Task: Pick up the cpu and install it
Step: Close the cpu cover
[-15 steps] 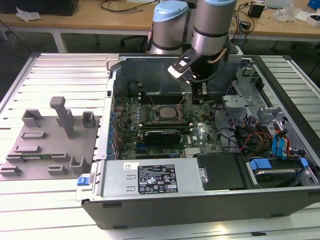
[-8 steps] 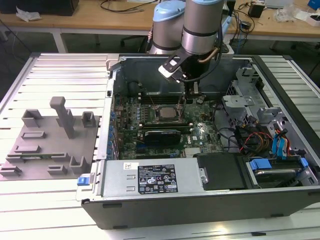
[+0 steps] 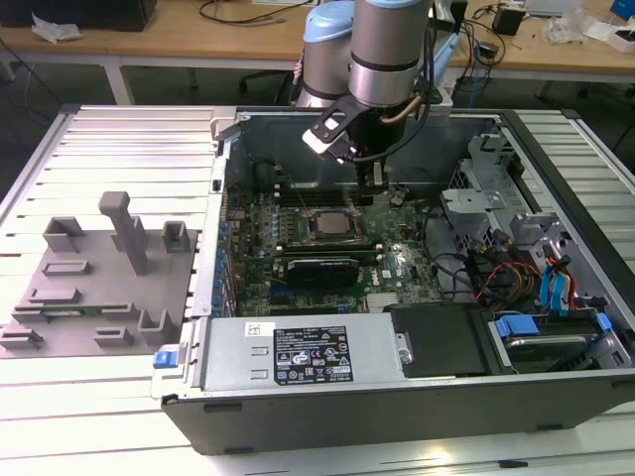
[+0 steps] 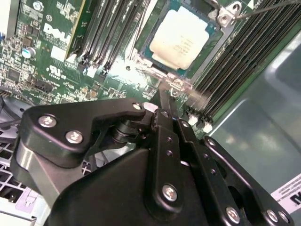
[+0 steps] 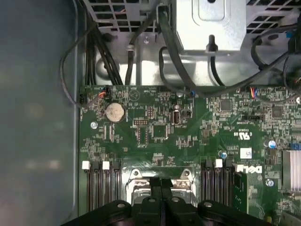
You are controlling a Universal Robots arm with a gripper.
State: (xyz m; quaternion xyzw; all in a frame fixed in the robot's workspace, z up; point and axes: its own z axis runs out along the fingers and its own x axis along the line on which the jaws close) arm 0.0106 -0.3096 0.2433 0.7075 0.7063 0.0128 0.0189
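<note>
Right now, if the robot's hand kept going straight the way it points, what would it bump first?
Probably the socket frame's edge, just beside the cpu lying in the socket, not the cpu itself. The hand hangs close above that edge, but depth is hard to judge.

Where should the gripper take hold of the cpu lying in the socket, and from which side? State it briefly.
Probably by two opposite edges of the cpu, coming straight down from above. It lies flat, face up, in the socket frame, with memory slots along both sides, so no sideways approach looks open.
</note>
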